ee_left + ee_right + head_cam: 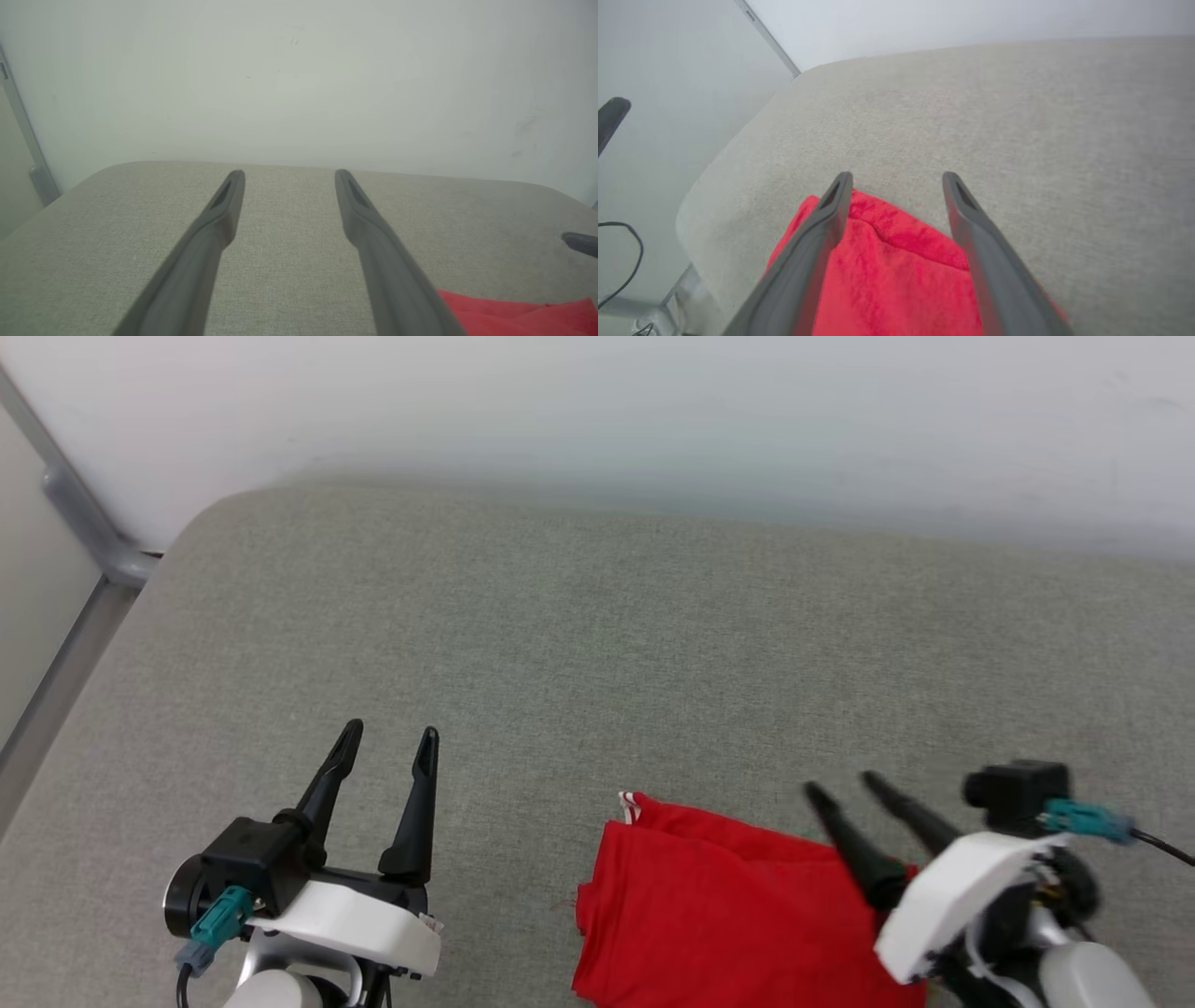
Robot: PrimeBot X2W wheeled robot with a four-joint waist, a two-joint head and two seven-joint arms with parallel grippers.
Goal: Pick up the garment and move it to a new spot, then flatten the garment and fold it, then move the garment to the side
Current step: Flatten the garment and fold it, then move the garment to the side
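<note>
Left gripper (391, 732), right gripper (841, 783): each two long tapered black fingers (415, 812), slotted near tips. White wrist shells (359, 924). Black camera housings (1018, 793). Teal connectors (219, 919), dark cables (1162, 845). Pale grey rounded forearms (1088, 975).

The garment (719, 905) is bright red, with a white, red-striped bit at its upper-left corner. The cushion (597, 644) is plain grey-green weave.

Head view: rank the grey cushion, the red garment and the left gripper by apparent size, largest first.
1. Grey cushion.
2. Garment, partly cut off below.
3. Left gripper, likely nearer the camera, so inflated.
</note>
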